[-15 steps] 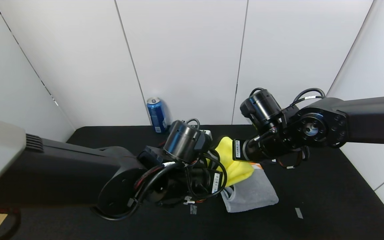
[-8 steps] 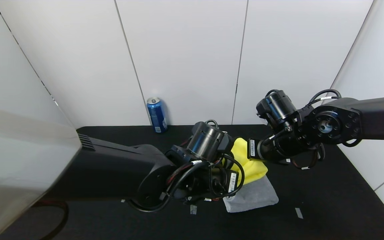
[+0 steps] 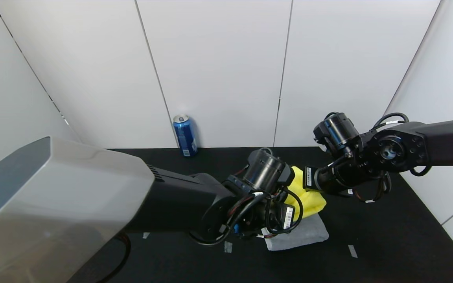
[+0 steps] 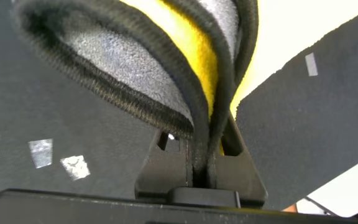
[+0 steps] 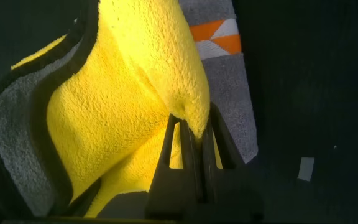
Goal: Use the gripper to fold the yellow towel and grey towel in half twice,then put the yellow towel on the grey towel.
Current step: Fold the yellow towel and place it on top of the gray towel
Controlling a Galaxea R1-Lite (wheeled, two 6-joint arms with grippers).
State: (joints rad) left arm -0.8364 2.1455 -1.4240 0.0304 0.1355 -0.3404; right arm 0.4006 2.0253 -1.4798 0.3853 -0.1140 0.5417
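Observation:
The yellow towel (image 3: 310, 198) hangs folded between both grippers, its black edging and grey reverse showing in the left wrist view (image 4: 213, 68). My left gripper (image 4: 202, 134) is shut on its bunched black-edged layers. My right gripper (image 5: 194, 127) is shut on a yellow fold (image 5: 117, 106). The grey towel (image 3: 303, 235) lies folded into a small rectangle on the black table, directly under the yellow towel, with its orange patches (image 5: 219, 36) showing in the right wrist view. In the head view both wrists hide the fingertips, and the yellow towel covers the grey towel's far part.
A blue can (image 3: 185, 135) stands at the back of the black table (image 3: 387, 236) against the white wall. Small tape marks (image 3: 351, 250) lie near the front. White walls close the table in at the back and both sides.
Both arms have carried the yellow towel to the right and lower, so it now covers more of the grey towel. Both grips have stayed shut.

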